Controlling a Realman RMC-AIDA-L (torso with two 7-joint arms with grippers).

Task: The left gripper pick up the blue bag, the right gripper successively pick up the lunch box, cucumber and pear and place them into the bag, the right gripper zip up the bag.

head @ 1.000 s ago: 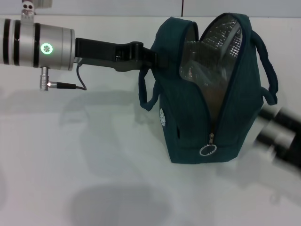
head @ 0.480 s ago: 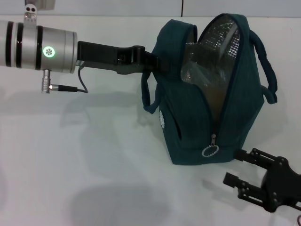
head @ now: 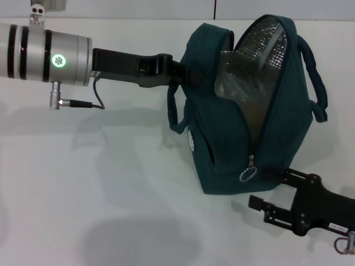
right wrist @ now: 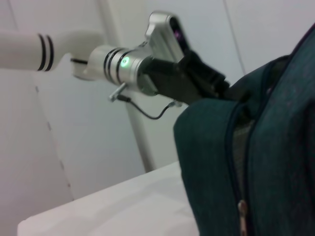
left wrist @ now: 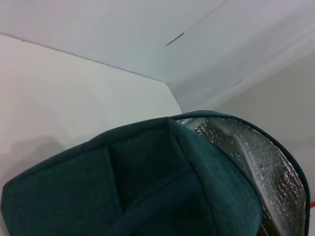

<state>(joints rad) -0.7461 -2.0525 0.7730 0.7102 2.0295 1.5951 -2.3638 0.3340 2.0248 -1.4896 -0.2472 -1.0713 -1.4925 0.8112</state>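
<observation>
On the table (head: 83, 183), blue bag (head: 222, 138) unzipped, silver lining showing, left hand (head: 186, 75) clamped on its handle, right hand (head: 266, 191) apart by zipper pull (head: 247, 174).

From my seat I see a plain white matte tabletop (head: 111, 183) filling the head view, soft grey shadows pooled on it. Its far edge meets a pale grey wall (head: 138, 8) with a thin dark vertical seam (head: 215, 8). Through the right wrist camera, white wall panels (right wrist: 59, 137) stand behind, split by a vertical joint.
</observation>
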